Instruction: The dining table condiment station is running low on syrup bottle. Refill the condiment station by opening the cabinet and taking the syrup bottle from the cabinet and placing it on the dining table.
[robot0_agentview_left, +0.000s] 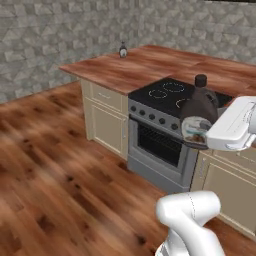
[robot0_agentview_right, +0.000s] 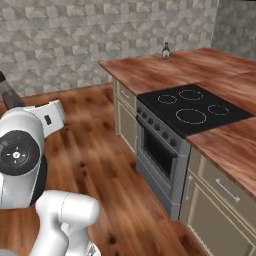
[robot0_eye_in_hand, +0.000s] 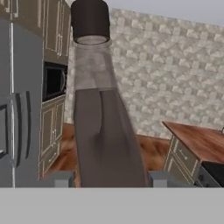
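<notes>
Gripper (robot0_eye_in_hand: 109, 179) clamped on upright dark-brown syrup bottle (robot0_agentview_left: 200, 112), black cap, held in air near black glass cooktop (robot0_agentview_right: 192, 109) of steel oven, glossy wood counter (robot0_agentview_left: 130, 67) with small bottle (robot0_agentview_left: 123, 50) far.

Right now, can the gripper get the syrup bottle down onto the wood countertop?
Probably yes. The gripper holds the syrup bottle upright in the air beside the stove; bare countertop lies beyond, with a small bottle at its far edge.
</notes>
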